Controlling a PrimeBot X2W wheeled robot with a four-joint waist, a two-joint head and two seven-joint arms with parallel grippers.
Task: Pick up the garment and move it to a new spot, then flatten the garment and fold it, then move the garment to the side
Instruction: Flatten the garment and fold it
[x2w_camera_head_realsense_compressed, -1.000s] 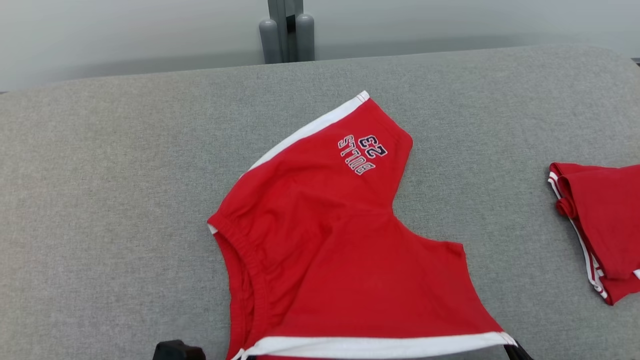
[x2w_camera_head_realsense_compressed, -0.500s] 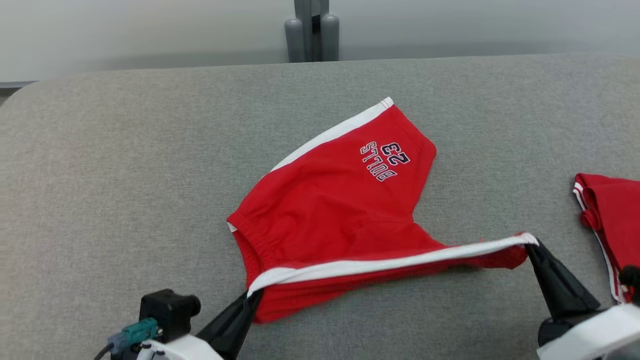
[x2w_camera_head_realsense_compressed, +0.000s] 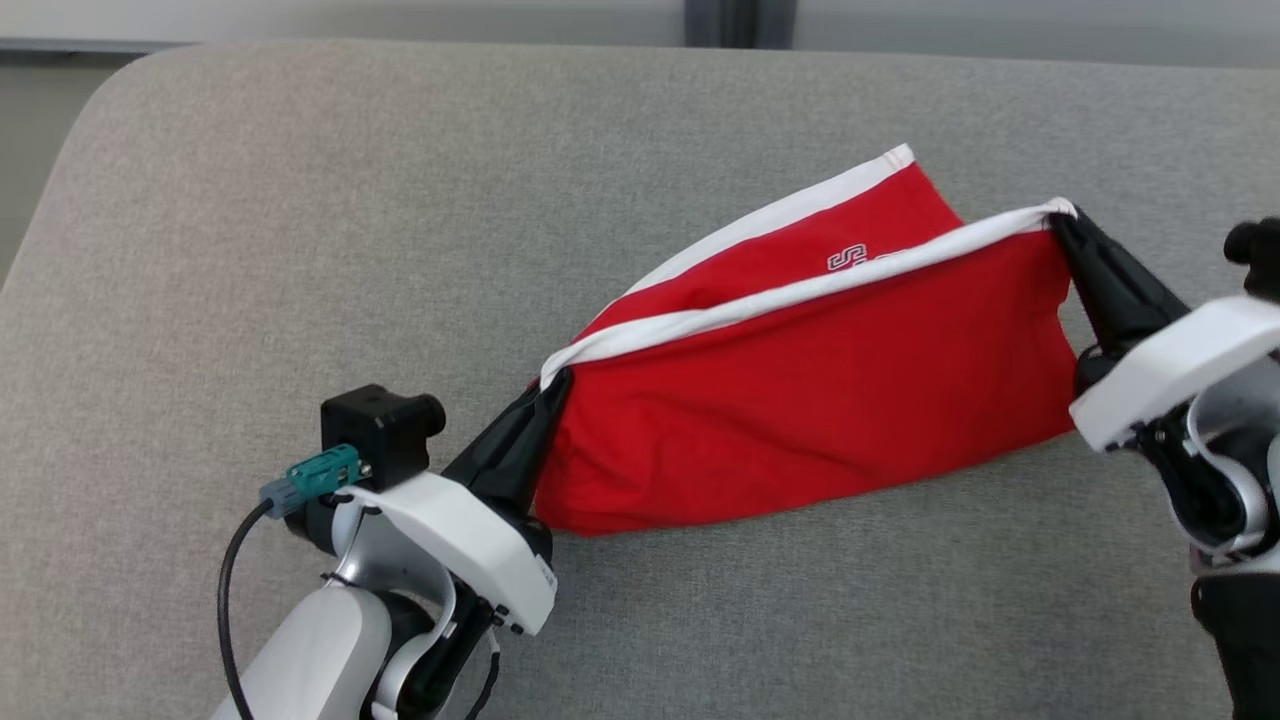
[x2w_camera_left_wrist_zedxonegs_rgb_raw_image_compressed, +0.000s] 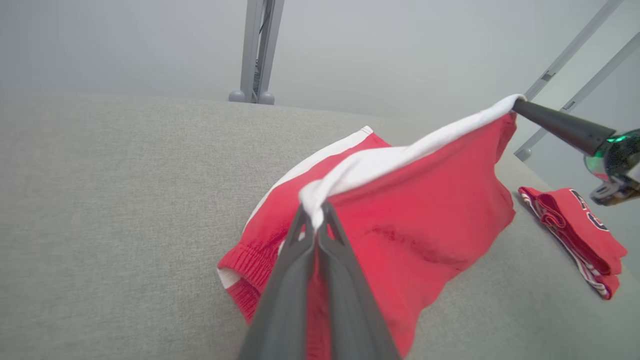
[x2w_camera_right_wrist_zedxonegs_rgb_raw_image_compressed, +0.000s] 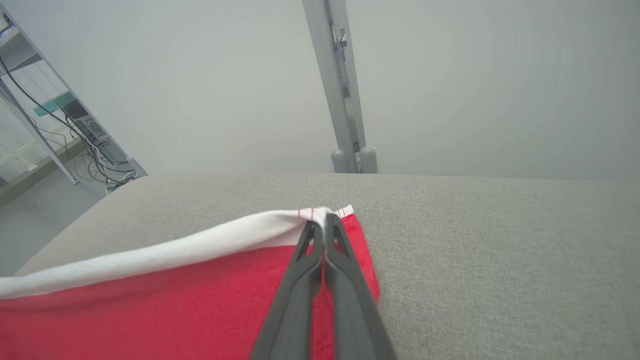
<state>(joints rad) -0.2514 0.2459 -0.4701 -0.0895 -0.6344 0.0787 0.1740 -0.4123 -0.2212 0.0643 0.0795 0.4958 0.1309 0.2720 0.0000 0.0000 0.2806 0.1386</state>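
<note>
Garment (x2w_camera_head_realsense_compressed: 820, 400): red knit shorts, soft and matte, with a white side band (x2w_camera_head_realsense_compressed: 800, 285), a gathered elastic waistband (x2w_camera_left_wrist_zedxonegs_rgb_raw_image_compressed: 245, 260) and dark printed lettering (x2w_camera_head_realsense_compressed: 850, 258) that is partly hidden. It lies on a grey woven-fabric worktop (x2w_camera_head_realsense_compressed: 300, 200) with a rounded corner, right of centre in the head view. One banded edge is lifted and stretched taut as the long axis, running from near left to far right; red cloth hangs from it in a smooth sheet down to the worktop. The other leg lies flat behind, pointing away. Left gripper (x2w_camera_head_realsense_compressed: 553, 385): dark tapered fingers (x2w_camera_left_wrist_zedxonegs_rgb_raw_image_compressed: 300, 280) pressed together on the near-left end of the band. Right gripper (x2w_camera_head_realsense_compressed: 1062, 225): fingers (x2w_camera_right_wrist_zedxonegs_rgb_raw_image_compressed: 300, 285) pinched closed on the far-right end. Second red garment (x2w_camera_left_wrist_zedxonegs_rgb_raw_image_compressed: 575, 225): folded, well apart on the worktop's right side.
</note>
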